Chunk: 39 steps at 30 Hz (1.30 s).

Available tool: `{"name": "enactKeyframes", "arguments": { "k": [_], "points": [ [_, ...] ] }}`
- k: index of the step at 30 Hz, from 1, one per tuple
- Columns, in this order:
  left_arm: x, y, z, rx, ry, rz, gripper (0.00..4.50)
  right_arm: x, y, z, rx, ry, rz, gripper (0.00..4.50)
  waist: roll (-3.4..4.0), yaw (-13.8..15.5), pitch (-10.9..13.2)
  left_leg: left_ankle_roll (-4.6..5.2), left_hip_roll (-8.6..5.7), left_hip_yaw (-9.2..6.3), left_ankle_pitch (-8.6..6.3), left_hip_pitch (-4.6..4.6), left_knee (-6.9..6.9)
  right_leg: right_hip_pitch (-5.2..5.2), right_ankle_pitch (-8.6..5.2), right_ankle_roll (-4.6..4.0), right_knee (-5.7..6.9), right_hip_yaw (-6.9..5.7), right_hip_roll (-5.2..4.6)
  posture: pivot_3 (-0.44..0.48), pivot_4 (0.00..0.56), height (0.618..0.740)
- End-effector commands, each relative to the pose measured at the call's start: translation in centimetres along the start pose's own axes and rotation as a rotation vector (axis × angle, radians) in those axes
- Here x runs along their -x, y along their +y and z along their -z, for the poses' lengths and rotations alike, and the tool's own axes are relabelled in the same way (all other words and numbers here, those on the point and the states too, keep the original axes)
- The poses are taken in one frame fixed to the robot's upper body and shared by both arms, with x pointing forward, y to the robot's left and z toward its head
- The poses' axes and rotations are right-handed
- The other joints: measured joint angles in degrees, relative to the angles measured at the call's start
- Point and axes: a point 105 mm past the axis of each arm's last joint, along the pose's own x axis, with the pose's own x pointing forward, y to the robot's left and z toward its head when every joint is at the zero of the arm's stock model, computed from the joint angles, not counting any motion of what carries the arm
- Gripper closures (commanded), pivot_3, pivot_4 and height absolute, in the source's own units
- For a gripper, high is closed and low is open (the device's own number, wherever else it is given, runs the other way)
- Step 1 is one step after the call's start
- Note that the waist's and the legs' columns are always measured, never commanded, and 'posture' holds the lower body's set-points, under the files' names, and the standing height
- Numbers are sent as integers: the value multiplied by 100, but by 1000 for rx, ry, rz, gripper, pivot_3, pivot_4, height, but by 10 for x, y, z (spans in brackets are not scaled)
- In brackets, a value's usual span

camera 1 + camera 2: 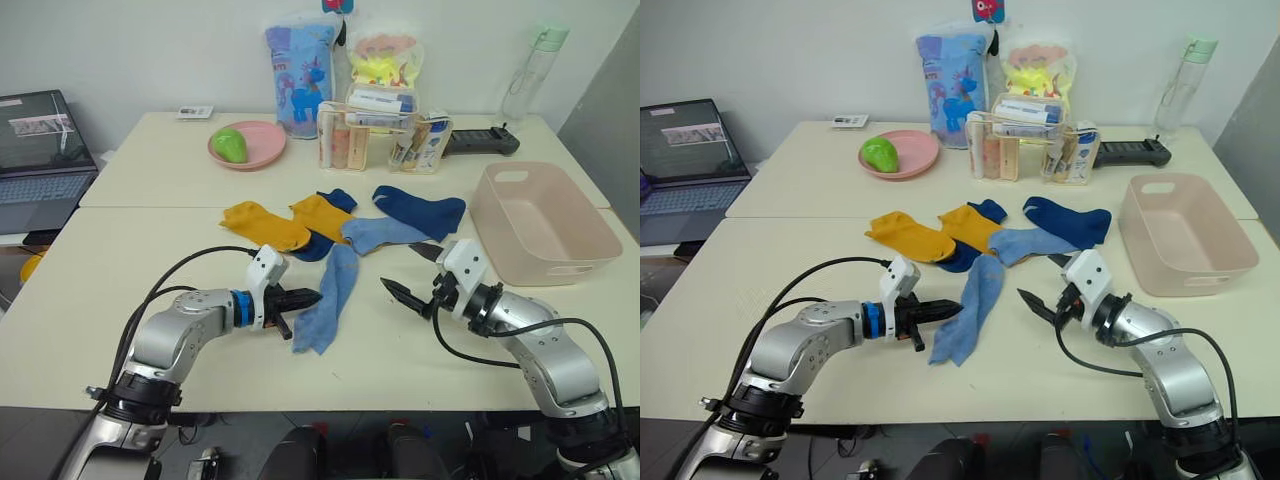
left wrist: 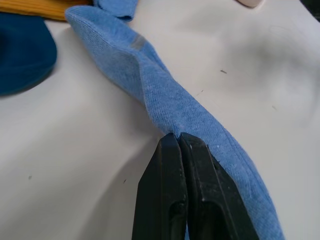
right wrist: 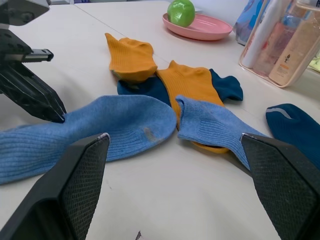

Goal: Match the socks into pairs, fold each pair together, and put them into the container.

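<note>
Left gripper (image 1: pixel 303 299) is pinched tight on the edge of the near light blue sock (image 1: pixel 330 298), while the right gripper (image 1: pixel 412 274) hangs wide open and empty just beside it. The pale pink tub (image 1: pixel 590 238) sits bare at the table's right, all six socks lying loose mid-table. Behind them, the round pink plate (image 1: pixel 262 146) holds a green fruit (image 1: pixel 230 144) and the clear organiser box (image 1: pixel 383 143) holds tubes.

Six socks lie on the counter (image 1: pixel 120 290): two light blue socks (image 1: pixel 330 292) (image 1: pixel 384 233), two mustard yellow socks (image 1: pixel 263 224) (image 1: pixel 322 216), and two navy blue socks (image 1: pixel 421 210) (image 1: pixel 318 247), the second navy one mostly covered by a yellow one. One pink container (image 1: pixel 540 222) stands right of the socks.
</note>
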Motion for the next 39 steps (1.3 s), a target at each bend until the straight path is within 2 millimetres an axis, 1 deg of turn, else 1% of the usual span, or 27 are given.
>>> {"name": "enactKeyframes", "arguments": {
  "k": [1, 4, 7, 9, 12, 14, 17, 20, 22, 25, 27, 29, 30, 32, 35, 37, 38, 39],
  "points": [
    [22, 10, -1, -5, -1, -73, 4491, 0, -1, -14, 38, -43, 2, 0, 0, 0, 0, 0, 1, 0, 0, 0, 0, -1, 0, 0, 0, 0, 0, 0, 150, 740],
    [33, 10, 9, 8, 37, -95, 4491, -1, -2, -14, 40, -41, -3, 0, 0, 8, 0, 0, 0, 0, 0, 0, 1, 0, 0, 0, -2, 0, 0, 0, 150, 740],
    [36, 8, 14, 21, 54, -100, 4491, -1, -1, -14, 41, -41, -10, 0, 0, 13, 0, 1, -1, 0, 0, 0, 2, 1, 0, 0, -2, 0, -1, 0, 150, 740],
    [35, -2, 17, 41, 59, -61, 4491, -2, 0, -15, 42, -42, -20, 0, 0, 18, 0, 1, -1, -1, 0, 0, 1, 2, 0, 0, -1, 0, -1, 0, 150, 740],
    [24, -29, 21, 91, 63, 42, 4491, -5, 2, -16, 46, -45, -37, 0, 0, 14, 0, 2, -1, 0, -1, 0, 1, 1, 0, 0, -2, 1, -2, 0, 150, 740],
    [15, -44, 21, 132, 51, 88, 4491, -5, 2, -16, 48, -45, -40, 0, 1, 17, 0, 2, -1, 0, -1, 0, 1, 2, 0, 0, -2, 1, -1, 0, 150, 740],
    [0, -59, 19, 200, 34, 131, 4491, -5, 1, -16, 52, -43, -41, 0, 0, 22, 0, 2, -1, 0, -1, 0, 4, 4, 0, 0, -2, 0, -2, 0, 150, 740],
    [-12, -58, 16, 261, -8, 119, 4491, -5, 1, -16, 54, -43, -41, 0, 0, 22, 0, 2, -1, 0, -1, 0, 4, 4, 0, 1, 0, 0, 0, 0, 150, 740],
    [-20, -51, 10, 284, -45, 85, 4491, -4, 2, -17, 56, -43, -40, 0, 0, 27, 0, 1, -1, 0, -1, 0, 4, 4, 0, 1, 1, -1, 0, 0, 150, 740],
    [-26, -49, 2, 308, -74, 78, 4491, -4, 1, -18, 57, -44, -36, 0, -1, 32, 0, 1, -2, 1, 0, 0, 7, 5, 1, 1, 1, 0, 0, 0, 150, 740],
    [-26, -52, -1, 309, -79, 92, 4491, -3, 1, -18, 58, -43, -34, 0, 0, 18, 0, 0, -1, 2, -1, 0, 6, 4, 1, 1, 1, 0, 0, 0, 150, 740],
    [-20, -63, -3, 300, -85, 149, 4491, -2, 0, -17, 59, -40, -27, 0, 0, 17, 0, 0, 1, 2, 0, 0, 4, 3, 1, 1, 1, -1, 1, 0, 150, 740],
    [-16, -65, -2, 291, -79, 159, 4491, -2, -1, -17, 60, -40, -24, 0, 0, 15, 0, 0, 1, 2, 0, 0, 4, 3, 1, 1, 1, 0, 1, 0, 150, 740],
    [-8, -62, 1, 277, -66, 151, 4491, -1, -1, -17, 59, -40, -22, 0, 0, 17, 0, 0, 0, 2, 0, 0, 5, 4, 1, 1, 0, 1, 1, 0, 150, 740],
    [9, -61, 8, 210, -14, 146, 3882, -2, 0, -17, 59, -38, -24, 0, 0, 14, 0, 0, 1, 2, 0, 1, 4, 3, 0, 1, 1, 1, 2, 0, 150, 740],
    [23, -64, 14, 173, 34, 171, 3224, -1, 0, -16, 57, -36, -27, 0, 1, 16, 0, 0, 1, 1, 0, 0, 3, 3, 0, 0, -1, 1, 1, 0, 150, 740],
    [29, -62, 17, 161, 48, 170, 2926, -1, 0, -16, 57, -33, -30, 0, 1, 15, 0, 0, 0, 2, 0, 0, 3, 2, 0, -1, -1, 2, 1, 0, 150, 740],
    [35, -54, 17, 146, 51, 145, 2576, 1, 1, -13, 56, -22, -41, 0, 5, 19, 2, 0, 1, 2, -1, 0, 1, 2, 0, -1, -2, 2, 1, 0, 150, 740]
  ]
}}
